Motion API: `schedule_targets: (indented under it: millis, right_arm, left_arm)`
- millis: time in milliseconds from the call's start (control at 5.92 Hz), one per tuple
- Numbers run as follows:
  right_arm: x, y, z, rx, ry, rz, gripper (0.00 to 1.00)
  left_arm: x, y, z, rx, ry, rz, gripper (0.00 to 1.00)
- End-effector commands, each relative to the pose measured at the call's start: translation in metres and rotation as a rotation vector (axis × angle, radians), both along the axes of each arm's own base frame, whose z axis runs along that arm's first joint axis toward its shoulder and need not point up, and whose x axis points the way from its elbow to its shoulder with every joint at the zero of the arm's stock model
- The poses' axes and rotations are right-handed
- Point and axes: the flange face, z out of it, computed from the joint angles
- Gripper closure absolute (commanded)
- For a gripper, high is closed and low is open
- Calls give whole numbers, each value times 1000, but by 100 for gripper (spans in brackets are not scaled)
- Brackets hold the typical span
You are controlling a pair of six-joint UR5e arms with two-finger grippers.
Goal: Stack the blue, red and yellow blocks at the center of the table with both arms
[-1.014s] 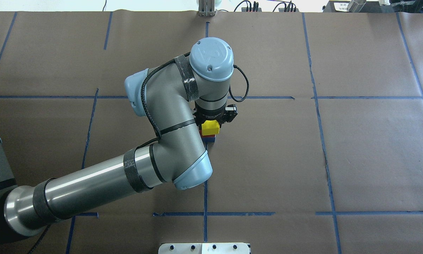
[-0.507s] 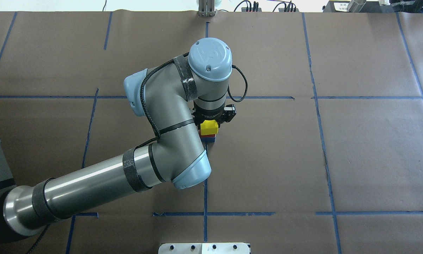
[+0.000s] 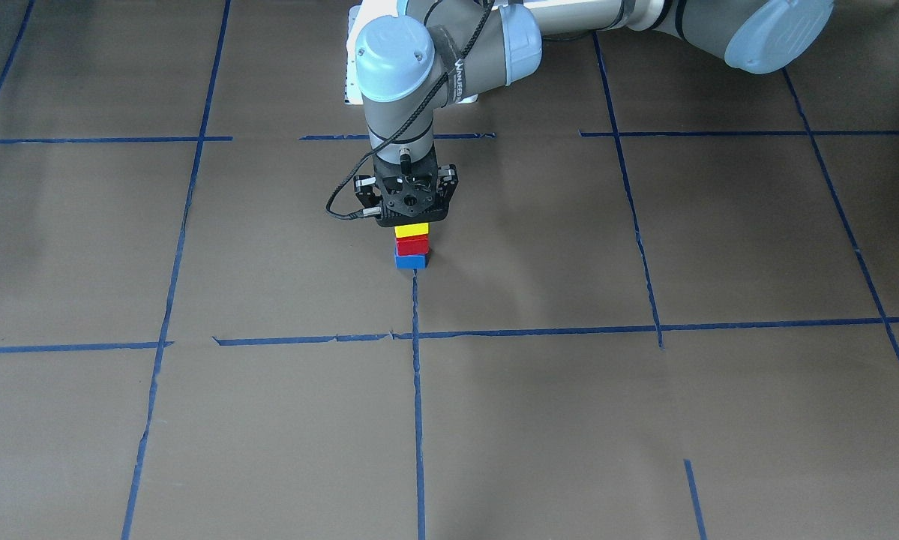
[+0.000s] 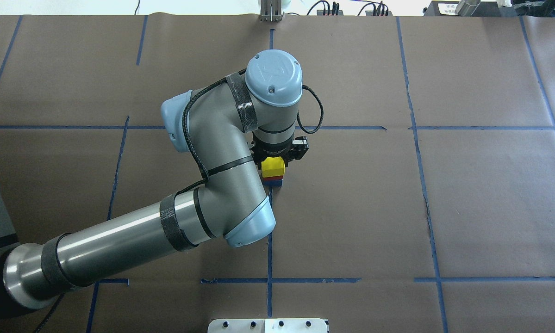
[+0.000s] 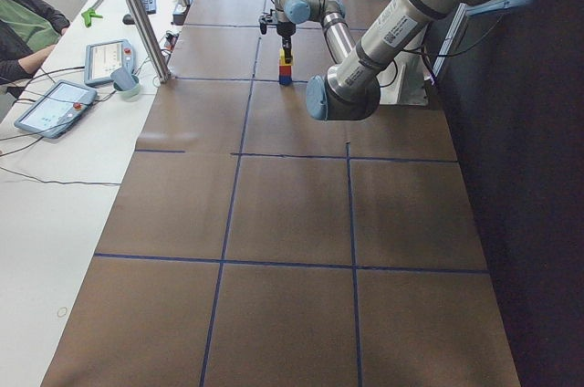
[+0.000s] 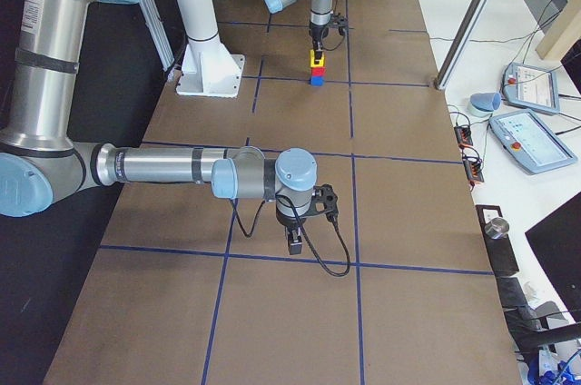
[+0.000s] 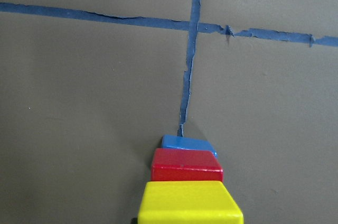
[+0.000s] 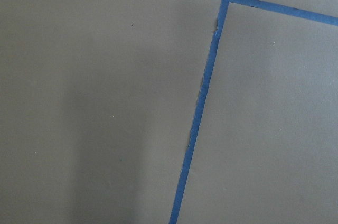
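Right above the yellow block (image 3: 412,229), left gripper (image 3: 407,213), its jaw opening unclear.

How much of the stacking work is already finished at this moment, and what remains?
Done: the blue block sits on the table, the red block on it, the yellow block on top. In hand: the left pincer is right above the yellow block; whether it grips it cannot be seen. Left: probably to let go and lift away. The right pincer hangs far from them.
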Motion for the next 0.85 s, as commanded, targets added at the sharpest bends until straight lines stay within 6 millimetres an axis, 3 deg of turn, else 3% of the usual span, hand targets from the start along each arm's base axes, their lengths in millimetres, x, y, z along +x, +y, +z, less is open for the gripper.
schedule_targets:
  millis: [0,169,338,507,676]
  right_arm:
    - [0,0,1,-1,0,0,0]
    - [0,0,1,-1,0,0,0]
    - [0,0,1,-1,0,0,0]
    - [0,0,1,-1,0,0,0]
    - [0,0,1,-3,0,0,0]
  left_arm:
    - [-8,-5,-5,21,7,-17,0]
    - [-45,-25,-16,60,32,-39,0]
    - [-86,-31,9,88,49,-2,0]
    - [-150,-40,62,150,57,73,0]
    - [-217,-35,130,245,36,147,0]
